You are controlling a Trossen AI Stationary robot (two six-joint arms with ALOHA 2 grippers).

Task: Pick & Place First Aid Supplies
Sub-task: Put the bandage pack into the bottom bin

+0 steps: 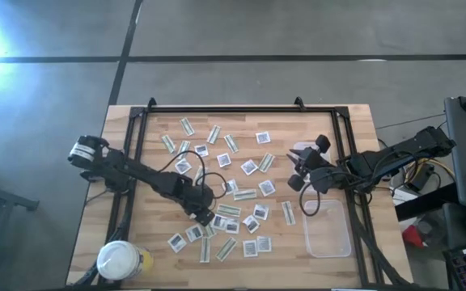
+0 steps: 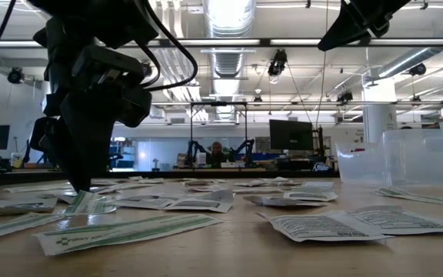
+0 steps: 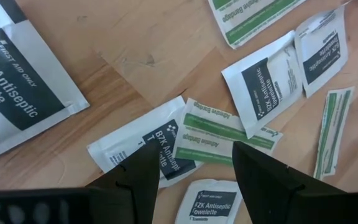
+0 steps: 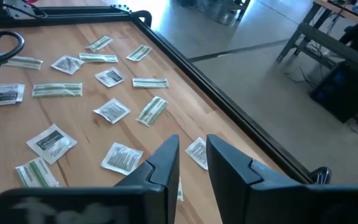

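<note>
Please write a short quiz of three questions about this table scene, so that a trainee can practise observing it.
1. True or false: the left tool hangs open over the packets.
2. Which packet lies between its fingers? A) green-and-white adhesive bandage strip B) a roll of gauze
3. Fill in: the clear tub holds ____ packets.

Key: 1 true; 2 A; 3 no. The right tool waits above the table, near the tub.
</note>
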